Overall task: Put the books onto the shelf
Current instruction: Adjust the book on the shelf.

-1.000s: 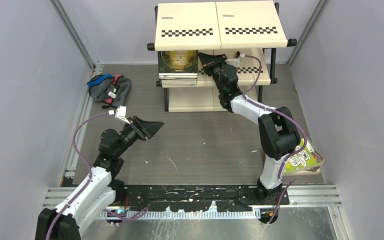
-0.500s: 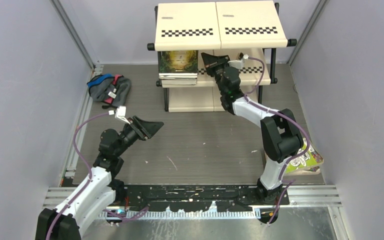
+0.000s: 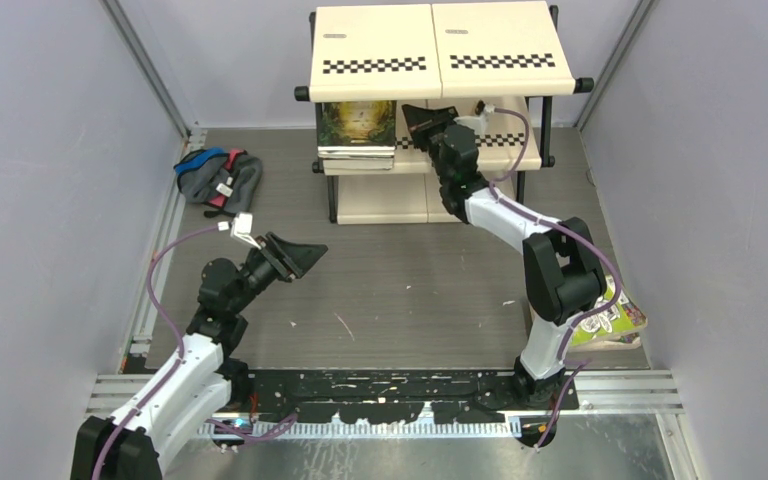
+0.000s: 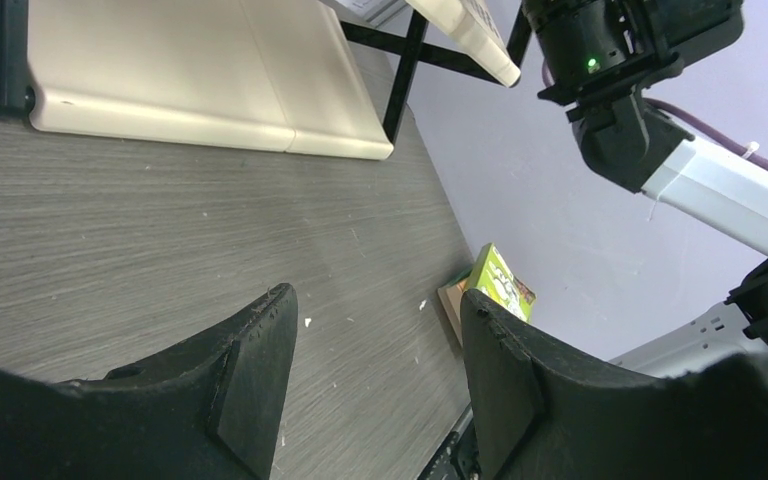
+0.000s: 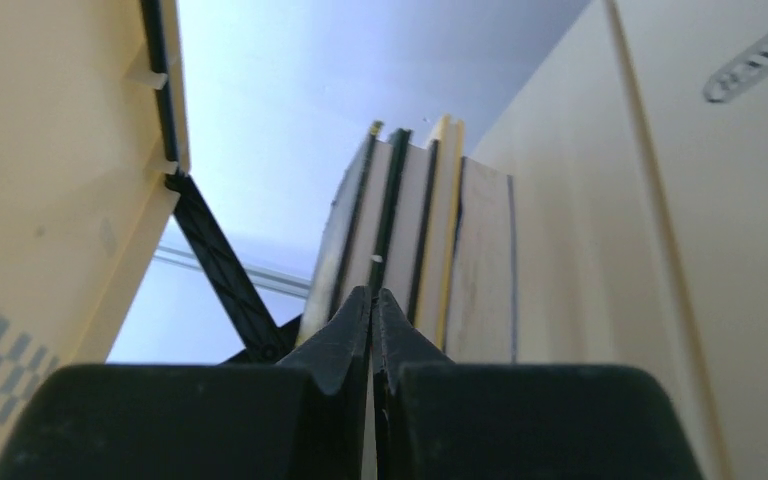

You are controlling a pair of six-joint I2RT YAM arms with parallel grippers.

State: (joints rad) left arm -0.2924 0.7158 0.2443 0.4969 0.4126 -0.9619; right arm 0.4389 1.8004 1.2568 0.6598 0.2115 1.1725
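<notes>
The shelf stands at the back, with a stack of books lying on the left half of its middle tier, a dark green-gold cover on top. My right gripper is shut and empty, reaching under the top board just right of that stack. In the right wrist view its tips point at the page edges of the books; whether they touch is unclear. A lime green book lies on another at the floor's right side, behind the right arm. My left gripper hangs open and empty over the floor.
A grey-blue cloth bundle lies by the left wall. In the left wrist view the lime green book shows past the right finger's tip, far off, with the shelf's bottom board ahead. Grey walls close in both sides.
My right gripper has slid a little deeper under the shelf's top board, beside the stacked books. The left arm has stayed still.
</notes>
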